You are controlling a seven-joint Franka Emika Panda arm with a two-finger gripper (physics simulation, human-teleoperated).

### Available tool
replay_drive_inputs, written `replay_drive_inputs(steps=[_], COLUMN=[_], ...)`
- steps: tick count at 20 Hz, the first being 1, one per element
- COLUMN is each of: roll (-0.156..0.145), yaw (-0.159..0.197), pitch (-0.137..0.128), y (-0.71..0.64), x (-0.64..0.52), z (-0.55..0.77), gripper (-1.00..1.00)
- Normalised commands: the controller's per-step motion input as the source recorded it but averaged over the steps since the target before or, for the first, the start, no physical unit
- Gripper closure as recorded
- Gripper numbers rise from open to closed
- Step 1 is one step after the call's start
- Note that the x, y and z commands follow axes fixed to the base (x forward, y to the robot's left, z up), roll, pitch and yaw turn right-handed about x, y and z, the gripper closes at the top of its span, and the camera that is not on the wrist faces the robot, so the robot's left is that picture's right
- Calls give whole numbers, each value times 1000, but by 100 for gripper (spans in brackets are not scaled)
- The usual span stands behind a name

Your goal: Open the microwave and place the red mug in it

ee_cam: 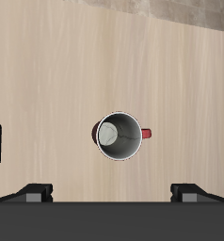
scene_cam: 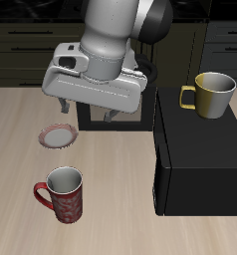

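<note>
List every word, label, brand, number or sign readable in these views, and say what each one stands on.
None: no readable text shows in either view.
The microwave is plain matte black, with no brand or numbers showing.
The red mug bears only a mottled pattern, no letters.
The yellow mug on top of the microwave is plain.
The red-rimmed plate is unmarked.
The gripper housing shows no label.

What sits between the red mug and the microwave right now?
Nothing: in the exterior view only bare table separates the red mug from the microwave. The plate lies farther back, off that line.
</note>
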Motion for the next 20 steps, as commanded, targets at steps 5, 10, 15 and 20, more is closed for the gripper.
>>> replay_drive_inputs(steps=[5, 10, 15, 20], roll=[8, 9, 5, -8], yaw=[7, 13, 29, 0], pitch=[23, 25, -10, 6], y=[65, 65, -30, -26], x=[126, 103, 112, 100], z=[-311, -258, -209, -85], gripper=[-100, -100, -100, -100])
